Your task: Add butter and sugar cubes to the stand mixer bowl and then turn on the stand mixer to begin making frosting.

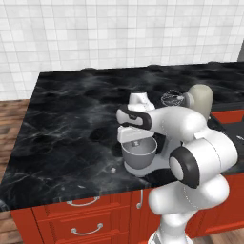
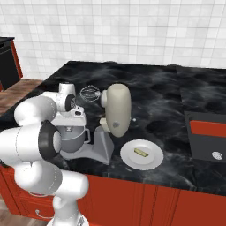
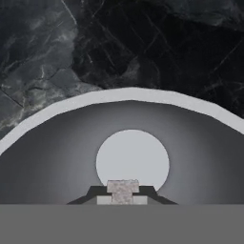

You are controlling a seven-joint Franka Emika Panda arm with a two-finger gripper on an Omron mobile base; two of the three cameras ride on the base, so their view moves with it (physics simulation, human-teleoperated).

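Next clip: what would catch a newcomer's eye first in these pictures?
The white robot arm bends low over the grey mixer bowl near the front of the black marble counter, its end effector shut on a small white sugar cube above the bowl's flat bottom. Right behind, the stand mixer has its beige head tilted back and its whisk in the air. A white plate with a butter stick lies beside it.

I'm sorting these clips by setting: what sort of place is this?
A rendered home kitchen, by the look of it: a stand mixer on a black marble counter, red drawer cabinets below, white wall tiles behind.
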